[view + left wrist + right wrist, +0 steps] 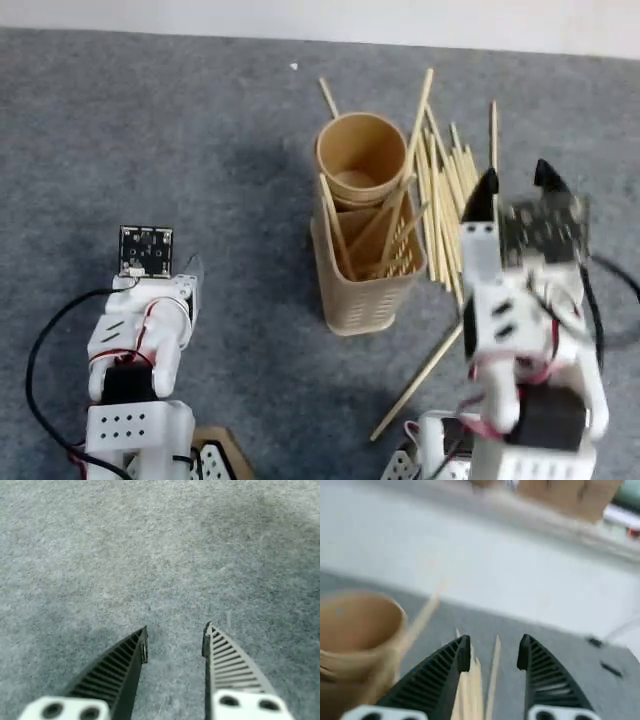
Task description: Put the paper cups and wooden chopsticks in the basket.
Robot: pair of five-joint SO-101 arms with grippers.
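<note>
basket centre frame, paper cups inside; loose chopsticks right of it. right gripper apart above them; left gripper apart over surface, lower left.

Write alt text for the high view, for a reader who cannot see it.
A tall tan slotted basket stands on the grey felt table, holding stacked brown paper cups and several wooden chopsticks. More chopsticks lie piled beside it, below the open jaws of the white right arm; the white left arm rests apart.
</note>
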